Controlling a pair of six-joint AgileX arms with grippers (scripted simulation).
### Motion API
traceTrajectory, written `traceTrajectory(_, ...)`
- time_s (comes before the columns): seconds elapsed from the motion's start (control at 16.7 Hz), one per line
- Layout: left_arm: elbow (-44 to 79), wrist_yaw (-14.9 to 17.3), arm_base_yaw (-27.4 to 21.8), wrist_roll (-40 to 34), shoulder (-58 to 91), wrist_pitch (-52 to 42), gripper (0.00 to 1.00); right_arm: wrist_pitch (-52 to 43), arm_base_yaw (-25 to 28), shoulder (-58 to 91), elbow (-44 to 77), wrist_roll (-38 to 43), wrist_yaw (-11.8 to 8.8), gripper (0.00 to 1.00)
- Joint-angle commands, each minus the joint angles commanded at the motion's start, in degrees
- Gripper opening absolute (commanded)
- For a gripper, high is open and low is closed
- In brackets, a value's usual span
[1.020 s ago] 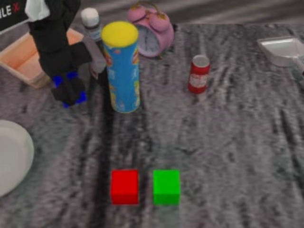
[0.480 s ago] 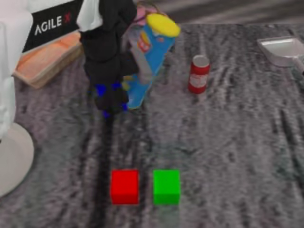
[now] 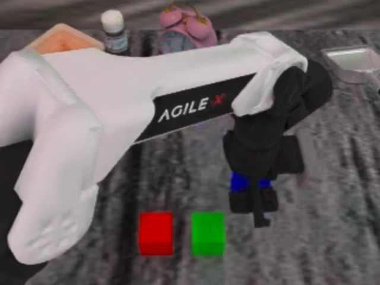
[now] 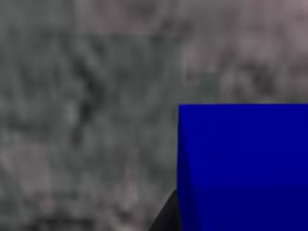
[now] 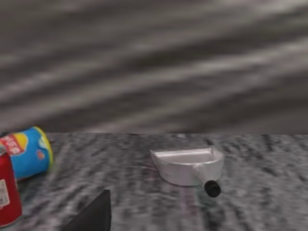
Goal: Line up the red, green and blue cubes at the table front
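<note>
One deep blue cube (image 3: pixel 240 181), plain-faced, is gripped in the left pincer (image 3: pixel 253 199) right of the green cube (image 3: pixel 208 233).

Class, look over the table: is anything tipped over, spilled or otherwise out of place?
Yes. In the right wrist view the blue chip can lies on its side on the table beside the red soda can, not standing as such a can normally would.

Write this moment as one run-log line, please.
left gripper: holds blue cube, right of green cube | red cube, green: placed at front | right arm: out of view
</note>
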Motion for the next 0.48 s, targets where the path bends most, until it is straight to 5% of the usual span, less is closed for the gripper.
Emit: traceTrajectory(0.48, -0.1, 0.0, -3.1, -1.6, -0.2, 0.1, 0.00, 0.0, 0.0, 0.0, 0.0, 0.0, 0.0, 1.00)
